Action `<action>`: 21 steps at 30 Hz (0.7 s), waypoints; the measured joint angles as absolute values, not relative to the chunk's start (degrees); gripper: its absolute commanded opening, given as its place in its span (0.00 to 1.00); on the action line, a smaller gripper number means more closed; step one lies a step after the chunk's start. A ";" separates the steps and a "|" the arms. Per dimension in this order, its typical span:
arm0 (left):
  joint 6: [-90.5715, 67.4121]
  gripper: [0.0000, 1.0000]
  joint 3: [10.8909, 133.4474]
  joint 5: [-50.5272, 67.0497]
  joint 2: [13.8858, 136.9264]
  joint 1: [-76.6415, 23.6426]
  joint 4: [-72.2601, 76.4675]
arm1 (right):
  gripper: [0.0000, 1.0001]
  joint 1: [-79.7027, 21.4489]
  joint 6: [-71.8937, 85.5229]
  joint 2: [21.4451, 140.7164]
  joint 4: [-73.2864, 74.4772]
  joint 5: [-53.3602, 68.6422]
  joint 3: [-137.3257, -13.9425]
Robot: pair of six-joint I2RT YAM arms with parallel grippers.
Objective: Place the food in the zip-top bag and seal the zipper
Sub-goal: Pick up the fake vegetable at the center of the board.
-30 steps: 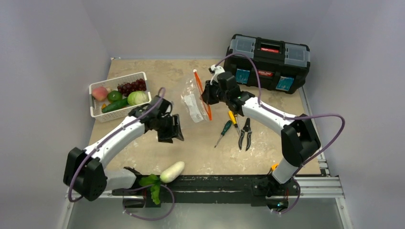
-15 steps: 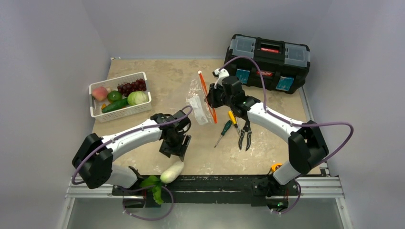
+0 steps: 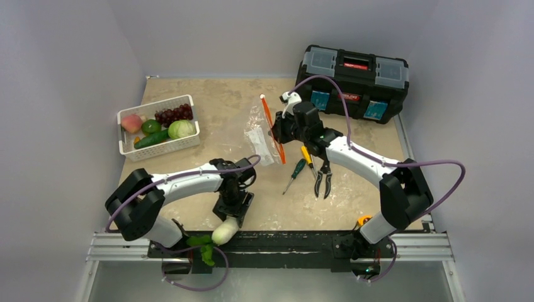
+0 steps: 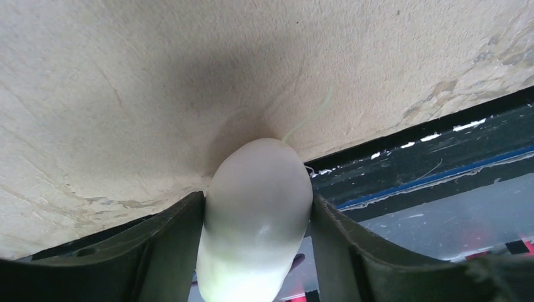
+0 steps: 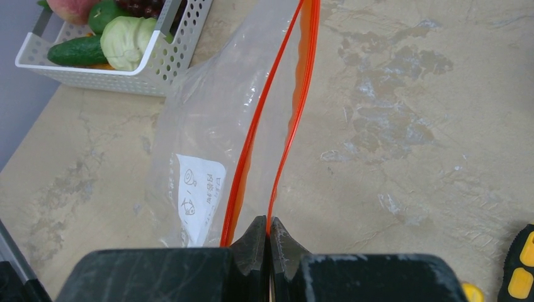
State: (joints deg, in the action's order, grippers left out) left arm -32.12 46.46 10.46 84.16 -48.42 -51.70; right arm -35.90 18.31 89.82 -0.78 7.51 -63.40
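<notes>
Top external view: left claw [image 3: 230,212], having swung down to the counter's [image 3: 214,100] near edge, is pinching the white radish [image 4: 255,214]. The right claw [image 5: 267,231] is gripping the zipper [image 5: 296,94], holding the zip-top bag [image 5: 208,126] ready for loading.

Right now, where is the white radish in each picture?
Top external: the white radish lies at the near edge of the tan table, under the left hand.
Left wrist: bottom middle, between the hand's fingers.
Right wrist: not in it; the right hand pinches the zip-top bag there.
Shared landmark: the tan table, seen in all three views.
</notes>
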 measured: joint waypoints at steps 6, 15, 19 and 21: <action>-32.29 0.24 46.39 11.86 85.06 -48.86 -51.24 | 0.00 -35.90 18.17 89.78 -0.58 7.16 -63.31; -31.86 0.00 50.85 8.51 74.87 -48.95 -49.95 | 0.00 -36.01 15.03 81.34 7.64 -3.64 -64.53; -31.64 0.00 54.68 8.19 65.58 -48.95 -47.24 | 0.00 -38.11 12.19 77.69 10.17 -12.16 -68.05; -31.66 0.00 55.92 7.46 61.34 -48.95 -46.00 | 0.00 -41.52 10.35 77.30 10.50 -17.17 -70.08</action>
State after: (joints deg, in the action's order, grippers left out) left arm -31.66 55.92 7.46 61.34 -48.95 -46.00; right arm -41.52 10.35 77.30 10.50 -17.17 -70.08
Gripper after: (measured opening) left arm 0.541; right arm 0.003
